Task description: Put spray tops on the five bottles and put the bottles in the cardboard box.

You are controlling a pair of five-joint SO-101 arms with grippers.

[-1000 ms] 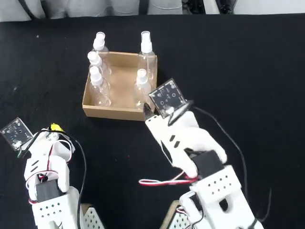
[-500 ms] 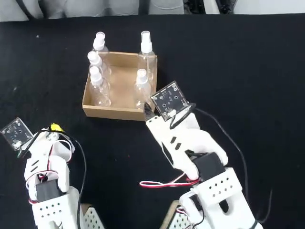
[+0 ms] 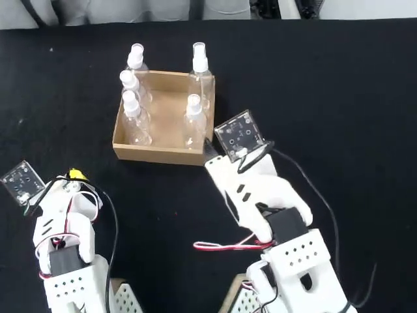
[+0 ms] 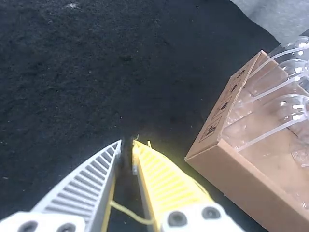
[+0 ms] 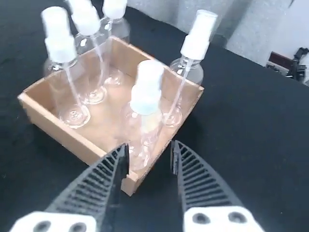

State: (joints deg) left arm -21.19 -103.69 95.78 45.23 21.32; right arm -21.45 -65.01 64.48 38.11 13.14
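At the corner of the cardboard box (image 5: 72, 137) nearest to my right arm, my right gripper (image 5: 149, 147) hangs with its jaws moderately apart and empty.
Just beyond its tips stands the nearest spray bottle (image 5: 145, 121), upright inside the box and wearing its white spray top (image 5: 147, 87). The other four bottles, also capped, seem to stand in the box too. My left gripper (image 4: 127, 143) rests low over the black table (image 3: 326, 98) beside the box, nearly closed on nothing. I judge these clear bottles to be empty, so light, thin-walled, smooth and easy to tip over. If one needs moving, I would take it around the body under the shoulder, not by the spray top, which may come loose.
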